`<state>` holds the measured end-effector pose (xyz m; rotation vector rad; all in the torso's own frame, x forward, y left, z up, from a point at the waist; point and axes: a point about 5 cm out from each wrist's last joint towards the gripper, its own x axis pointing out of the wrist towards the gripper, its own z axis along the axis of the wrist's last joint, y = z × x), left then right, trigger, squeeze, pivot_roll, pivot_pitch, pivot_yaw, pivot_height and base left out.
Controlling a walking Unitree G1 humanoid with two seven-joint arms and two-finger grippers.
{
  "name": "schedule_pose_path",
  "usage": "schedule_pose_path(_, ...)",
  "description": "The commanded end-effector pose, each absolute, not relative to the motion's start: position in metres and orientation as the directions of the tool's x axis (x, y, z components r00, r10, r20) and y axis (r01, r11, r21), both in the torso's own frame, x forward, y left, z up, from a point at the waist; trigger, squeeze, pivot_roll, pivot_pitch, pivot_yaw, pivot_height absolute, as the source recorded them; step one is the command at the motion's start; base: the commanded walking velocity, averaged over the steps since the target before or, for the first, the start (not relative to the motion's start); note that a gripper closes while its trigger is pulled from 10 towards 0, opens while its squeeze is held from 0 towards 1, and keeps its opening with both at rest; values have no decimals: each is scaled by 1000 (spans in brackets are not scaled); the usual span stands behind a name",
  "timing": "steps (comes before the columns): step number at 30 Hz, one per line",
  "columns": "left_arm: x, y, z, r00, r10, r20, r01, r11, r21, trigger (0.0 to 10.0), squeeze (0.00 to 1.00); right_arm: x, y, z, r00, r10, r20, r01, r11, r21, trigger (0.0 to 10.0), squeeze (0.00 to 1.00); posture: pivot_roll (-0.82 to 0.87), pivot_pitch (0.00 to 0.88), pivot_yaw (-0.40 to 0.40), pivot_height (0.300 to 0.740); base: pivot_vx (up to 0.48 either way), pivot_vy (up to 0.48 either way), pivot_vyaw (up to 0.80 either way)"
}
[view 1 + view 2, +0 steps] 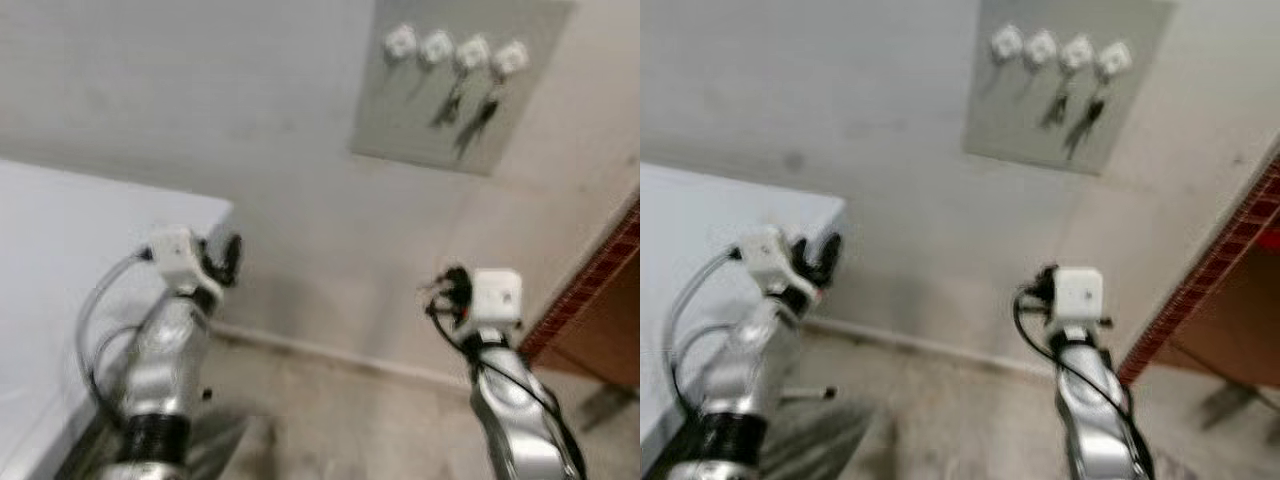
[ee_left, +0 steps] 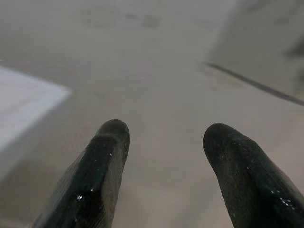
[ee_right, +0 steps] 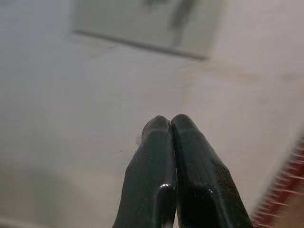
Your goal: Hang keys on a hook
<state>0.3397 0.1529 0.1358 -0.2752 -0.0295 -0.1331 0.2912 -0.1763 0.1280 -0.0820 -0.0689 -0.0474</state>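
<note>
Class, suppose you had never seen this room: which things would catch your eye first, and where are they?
A grey board high on the wall carries a row of four white hooks, with dark keys dangling from the two on the right. Below, the two silver arms reach forward, the left pincer open, the right pincer shut. A white table stands at the left.

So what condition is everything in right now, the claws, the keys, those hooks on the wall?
Left claw: open, holding nothing, pointed at the wall.
Right claw: shut, nothing seen between its fingers.
Keys: two dark bunches hanging on the two right-hand hooks.
Hooks: four white ones in a row; the two left-hand ones look bare, though the picture is blurred.
Board: grey, flat on the wall.
</note>
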Motion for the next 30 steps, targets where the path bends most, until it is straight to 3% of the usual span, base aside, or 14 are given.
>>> schedule_pose_path(1,341,160,140,992,-116,56,126,962,-242,10000,0,291,-172,131,996,-36,87,42,997,-69,10000,0,-56,0,-32,740,0,0,-800)
schedule_pose_path(9,340,160,140,992,-116,58,127,963,-237,10000,0,291,-172,133,994,-38,106,45,997,-63,10000,0,-54,0,-35,740,0,0,-798)
schedule_pose_path(30,340,157,143,989,-135,65,146,970,-195,10000,0,290,-172,135,993,-36,115,42,997,-57,10000,0,-54,0,-36,740,0,0,0)
